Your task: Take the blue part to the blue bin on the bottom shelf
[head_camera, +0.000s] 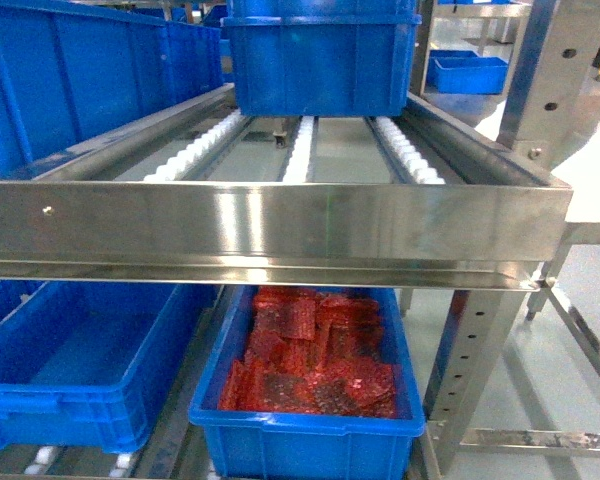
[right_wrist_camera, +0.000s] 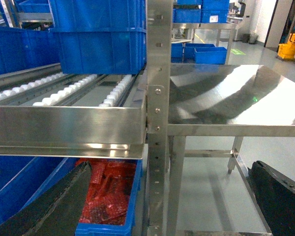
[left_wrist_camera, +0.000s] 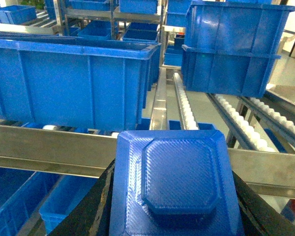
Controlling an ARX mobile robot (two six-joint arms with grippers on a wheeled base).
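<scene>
The blue part (left_wrist_camera: 177, 184), a square ribbed piece with a raised octagonal centre, fills the bottom of the left wrist view, and my left gripper (left_wrist_camera: 174, 206) is shut on it, black fingers (left_wrist_camera: 91, 216) against both sides. It hangs in front of the rack's upper rail (left_wrist_camera: 49, 145). On the bottom shelf (head_camera: 45, 458) an empty blue bin (head_camera: 80, 370) sits at the left, beside a blue bin of red parts (head_camera: 310, 375). My right gripper (right_wrist_camera: 167, 206) is open with nothing between its fingers, facing a rack upright (right_wrist_camera: 157, 123). Neither gripper shows in the head view.
The rack's upper tier (head_camera: 280, 220) carries white roller tracks (head_camera: 300, 150) and large blue bins (head_camera: 320, 50), (left_wrist_camera: 73, 81). A small steel table (right_wrist_camera: 236, 98) stands to the right of the rack. Grey floor (right_wrist_camera: 206, 191) lies under the table.
</scene>
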